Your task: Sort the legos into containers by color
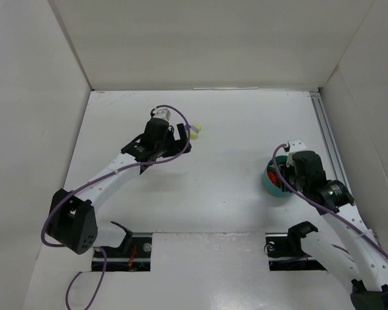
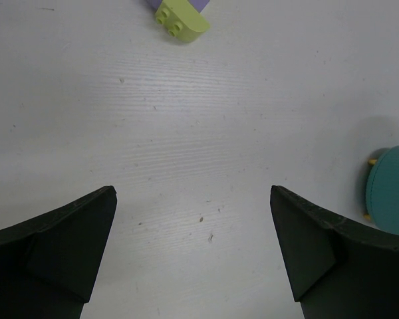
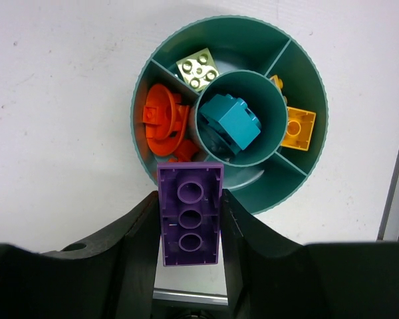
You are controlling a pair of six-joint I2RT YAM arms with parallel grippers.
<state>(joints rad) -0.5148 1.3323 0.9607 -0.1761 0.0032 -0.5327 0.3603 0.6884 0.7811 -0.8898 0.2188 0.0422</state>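
Two arms are over the white table point(image 1: 233, 161), well apart from each other. We note the left gripper point(image 2: 193, 194) above bare tabletop near the middle of the table, its jaws spread wide with nothing between them. Just beyond its fingers lies a pale green brick point(image 2: 181, 23), studs sideways, touching a purple piece point(image 2: 199, 4) that the wrist view cuts off at the top edge. We see the same pair in the overhead view, just past the gripper's tip.

We find the right gripper point(image 3: 190, 219) at the round teal bowl point(image 3: 306, 100) on the right side of the table. Its jaws are clamped on a purple brick point(image 3: 190, 222), one finger on each long side, hollow underside facing the wrist camera. The brick's far end overlaps the bowl's near rim, in front of the compartment closest to the wrist. We cannot tell whether the brick touches the rim.

Bowl contents as we read them from the right wrist view:
- central cup: a teal brick point(image 3: 231, 121), tilted
- left compartment: several orange-red pieces point(image 3: 163, 123), piled
- upper-left compartment: a second pale green brick point(image 3: 198, 68), studs up
- right compartment: a yellow-orange brick point(image 3: 298, 127), with another yellow bit behind it, too hidden to identify

From overhead the right arm covers most of the bowl, so we see only a teal edge and some orange-red
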